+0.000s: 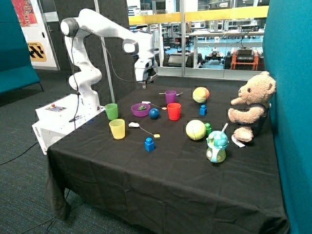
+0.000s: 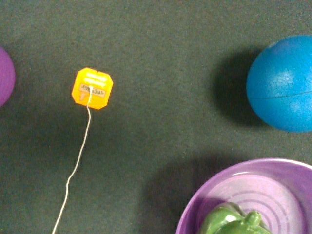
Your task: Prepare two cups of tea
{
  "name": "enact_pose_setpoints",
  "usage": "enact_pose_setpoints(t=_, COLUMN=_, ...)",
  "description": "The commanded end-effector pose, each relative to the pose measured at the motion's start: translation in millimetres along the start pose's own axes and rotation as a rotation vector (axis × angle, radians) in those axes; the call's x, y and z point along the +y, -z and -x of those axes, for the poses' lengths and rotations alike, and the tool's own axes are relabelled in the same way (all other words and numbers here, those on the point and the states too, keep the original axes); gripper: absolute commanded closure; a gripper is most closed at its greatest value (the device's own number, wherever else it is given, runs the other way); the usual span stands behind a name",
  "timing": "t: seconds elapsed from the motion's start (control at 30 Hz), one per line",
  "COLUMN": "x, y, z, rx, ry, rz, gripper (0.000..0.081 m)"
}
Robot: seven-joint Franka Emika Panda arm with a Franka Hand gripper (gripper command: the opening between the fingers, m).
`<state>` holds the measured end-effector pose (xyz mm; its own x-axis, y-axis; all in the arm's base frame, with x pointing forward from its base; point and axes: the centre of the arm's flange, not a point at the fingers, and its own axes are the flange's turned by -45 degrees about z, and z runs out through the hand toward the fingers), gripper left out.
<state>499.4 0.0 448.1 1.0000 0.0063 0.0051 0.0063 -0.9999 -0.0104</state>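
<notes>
Held above the black-clothed table (image 1: 161,180), the end effector (image 1: 145,84) hangs over the purple plastic bowl (image 1: 140,110); whether it is open or closed cannot be told. An orange tea-bag tag (image 2: 92,88) on its white string is seen beside the blue ball (image 2: 282,84). The light green plastic tumbler (image 1: 111,111) stands near the bowl, the purple plastic tumbler (image 1: 170,97) behind it.

Dark grey carpet floor (image 1: 19,126) across the left and lower left. Teal upholstered panel (image 1: 290,97) filling the right edge, another teal seat (image 1: 17,53) at upper left. Glass partition (image 1: 214,44) along the top, crossed by a yellow band (image 1: 204,15), with a workshop visible behind. Black tablecloth (image 1: 165,170) draped over the table at centre. Poster (image 1: 25,12) in the upper left corner.
</notes>
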Motion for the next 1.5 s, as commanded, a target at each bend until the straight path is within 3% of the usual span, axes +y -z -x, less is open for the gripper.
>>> enact_pose_setpoints(t=0.0, x=0.0, y=1.9, z=-0.6, rx=-0.0061, ry=0.192, rz=0.0098, gripper=0.0000)
enact_pose_setpoints(t=0.03, x=5.0, y=-1.6, z=-3.6, rx=-0.0057, ry=0.114, rz=0.0100, gripper=0.0000)
enact_pose_setpoints(t=0.07, x=7.6, y=-3.3, z=-5.2, rx=-0.0057, ry=0.114, rz=0.0100, gripper=0.0000)
enact_pose_setpoints(t=0.13, x=15.2, y=-7.3, z=-6.2, rx=-0.0055, ry=0.072, rz=0.0102, gripper=0.0393)
enact_pose_setpoints(t=0.17, x=20.2, y=-9.2, z=-5.7, rx=-0.0054, ry=0.045, rz=0.0102, gripper=0.0491)
enact_pose_setpoints(t=0.23, x=30.4, y=-12.2, z=-3.5, rx=-0.0051, ry=0.003, rz=0.0103, gripper=0.0551)
enact_pose_setpoints(t=0.53, x=79.3, y=-24.0, z=17.4, rx=-0.0041, ry=-0.201, rz=0.0108, gripper=0.0499)
enact_pose_setpoints(t=0.8, x=115.3, y=-35.4, z=39.3, rx=-0.0034, ry=-0.323, rz=0.0111, gripper=0.0418)
enact_pose_setpoints(t=1.13, x=142.2, y=-61.0, z=79.5, rx=-0.0030, ry=-0.395, rz=0.0112, gripper=0.0369)
enact_pose_setpoints(t=1.47, x=156.6, y=-86.8, z=97.5, rx=-0.0029, ry=-0.416, rz=0.0113, gripper=0.0341)
